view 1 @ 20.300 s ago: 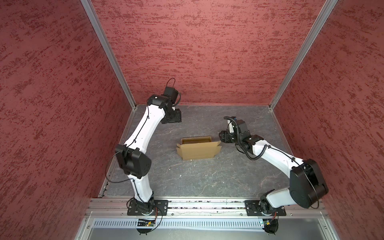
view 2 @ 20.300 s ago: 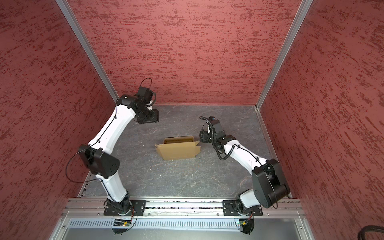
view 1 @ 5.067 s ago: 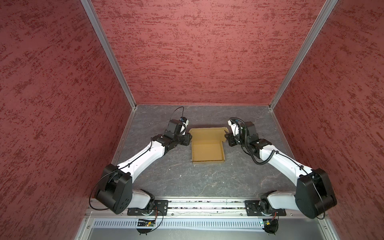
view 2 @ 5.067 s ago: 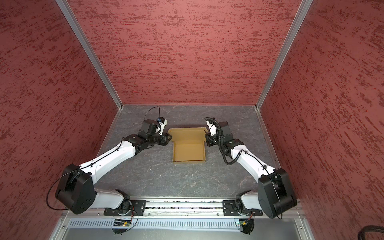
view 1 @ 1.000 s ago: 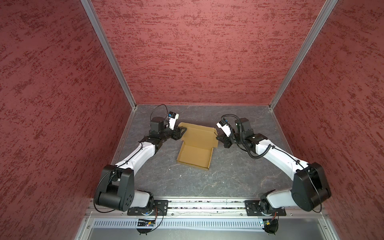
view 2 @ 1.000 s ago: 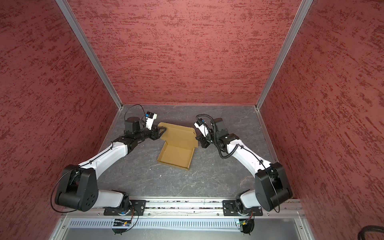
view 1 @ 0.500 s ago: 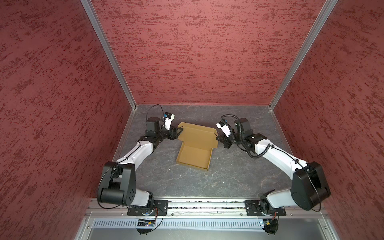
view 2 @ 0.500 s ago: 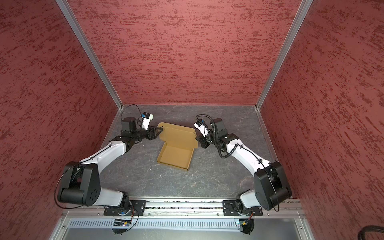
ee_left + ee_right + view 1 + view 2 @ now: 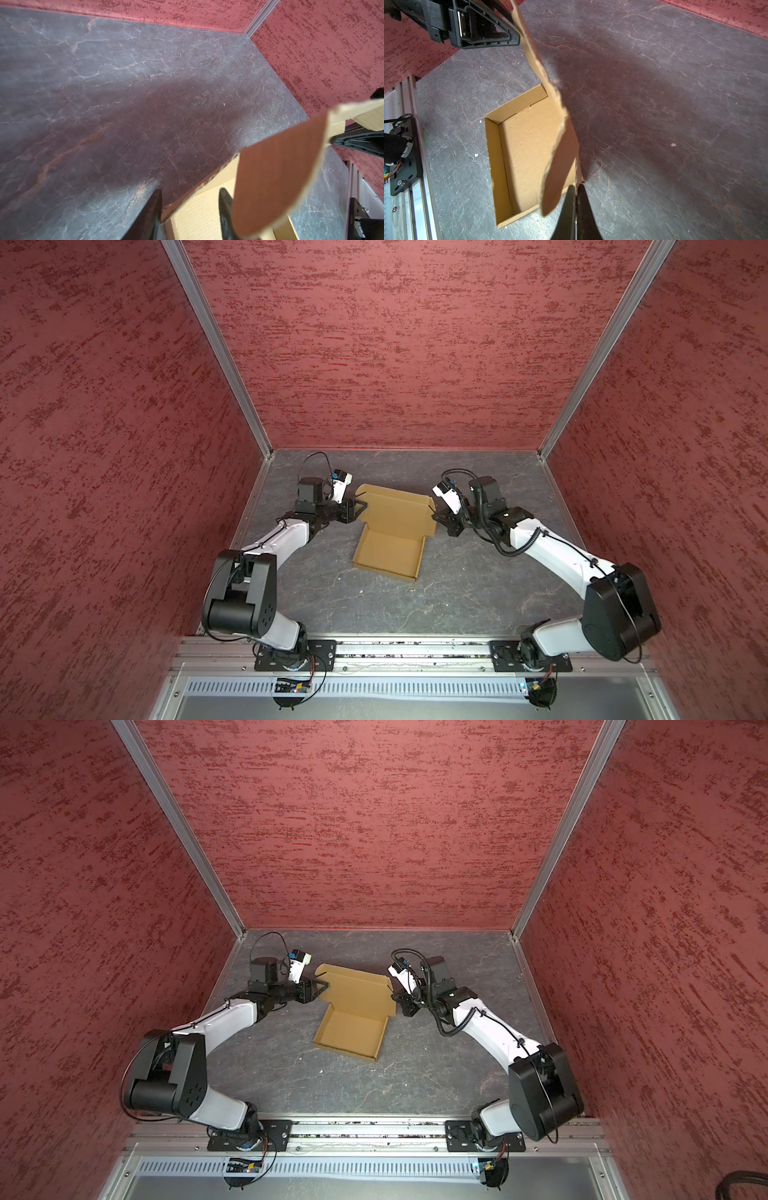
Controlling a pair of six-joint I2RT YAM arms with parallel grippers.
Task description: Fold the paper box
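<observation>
- Nearest you, the paper box lies mid-desk, tray walls already up, open face upward
- Its long axis runs left to right, skewed slightly clockwise
- At the far end the lid stands raised; closing and tucking it looks like what is left
- Your left pincer straddles the lid's left edge, jaws apart; your right pincer is clenched on the lid's right edge

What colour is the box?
Plain tan-brown, no print. The paper box shows best in the right wrist view.
</observation>
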